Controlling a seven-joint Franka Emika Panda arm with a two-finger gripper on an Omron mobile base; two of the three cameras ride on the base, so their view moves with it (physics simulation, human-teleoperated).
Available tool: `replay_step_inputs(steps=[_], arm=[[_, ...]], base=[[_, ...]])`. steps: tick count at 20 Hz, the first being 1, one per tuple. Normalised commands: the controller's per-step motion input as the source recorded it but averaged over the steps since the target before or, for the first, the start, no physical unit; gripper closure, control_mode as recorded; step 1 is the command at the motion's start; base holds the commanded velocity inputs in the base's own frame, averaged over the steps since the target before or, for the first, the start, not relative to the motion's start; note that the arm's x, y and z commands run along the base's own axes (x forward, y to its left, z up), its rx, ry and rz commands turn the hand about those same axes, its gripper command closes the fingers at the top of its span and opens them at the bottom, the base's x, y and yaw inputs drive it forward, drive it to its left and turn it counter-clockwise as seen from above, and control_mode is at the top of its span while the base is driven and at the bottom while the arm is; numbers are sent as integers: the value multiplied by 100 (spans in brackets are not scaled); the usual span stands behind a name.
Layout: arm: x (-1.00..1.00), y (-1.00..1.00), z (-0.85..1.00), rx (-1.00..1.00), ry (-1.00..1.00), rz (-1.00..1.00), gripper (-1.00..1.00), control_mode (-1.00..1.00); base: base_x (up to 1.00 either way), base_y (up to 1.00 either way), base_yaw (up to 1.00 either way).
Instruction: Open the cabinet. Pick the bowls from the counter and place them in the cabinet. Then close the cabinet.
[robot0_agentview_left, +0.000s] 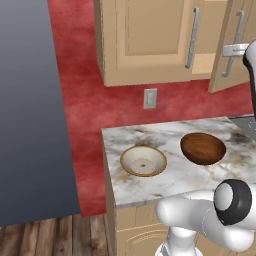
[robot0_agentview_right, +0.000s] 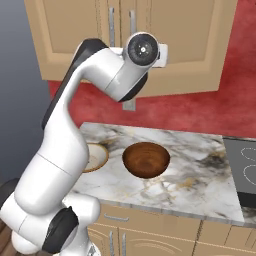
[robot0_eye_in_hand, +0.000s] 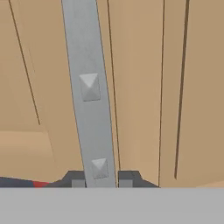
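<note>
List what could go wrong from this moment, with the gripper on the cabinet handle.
1. The gripper pinches only the middle of the silver bar handle; it may slip off.
2. The tan wall cabinet's right door is barely ajar; the raised arm could block its swing.
</note>
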Motion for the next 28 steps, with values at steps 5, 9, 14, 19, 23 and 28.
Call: replay_step_inputs(steps=[5,9,14,19,23,28], arm=[[-39,-44,0,0,0,5,100,-100],[-35,-47,0,0,0,6,100,-100],[-29,-45,0,0,0,5,100,-100],[-32,-59,0,0,0,3,100,-100],[-29,-60,-2,0,0,4,100,-100],[-12,-47,-12,0,-2,10,100,-100]], base=[[0,0,0],[0,0,0],[0,0,0],[0,0,0],[0,0,0],[0,0,0]])
